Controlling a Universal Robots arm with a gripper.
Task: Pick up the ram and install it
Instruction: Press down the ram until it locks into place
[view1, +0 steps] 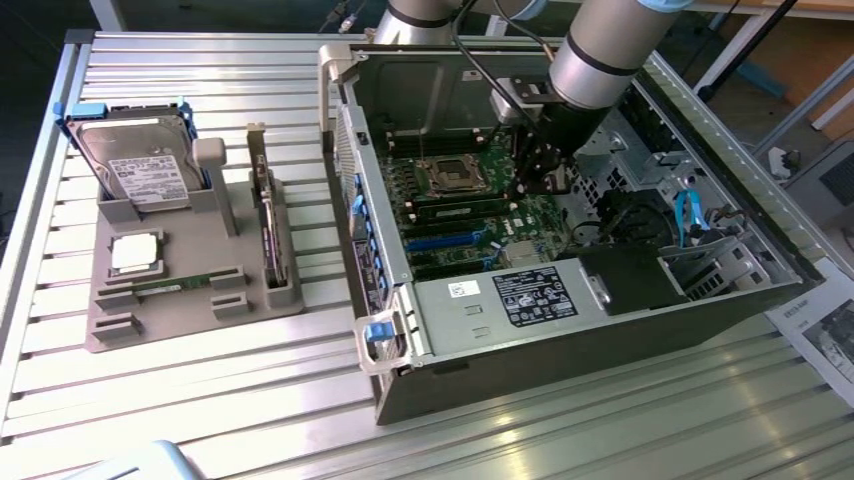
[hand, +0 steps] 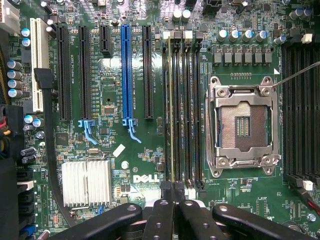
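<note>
Fingers (hand: 170, 212) closed, low over memory slots (hand: 182, 110) inside computer case (view1: 534, 310), holding nothing visible | one ram stick (hand: 171, 107) apparently seated in slot | other ram stick (view1: 174, 290) in desk tray (view1: 174, 325), left.

The slatted aluminium-profile table (view1: 200, 400) carries two items directly — a grey moulded parts holder (view1: 187, 300) toward the exterior view's left, and an open dark desktop computer case (view1: 561, 340) lying on its side to the right. They sit near each other — apart, not touching.
</note>
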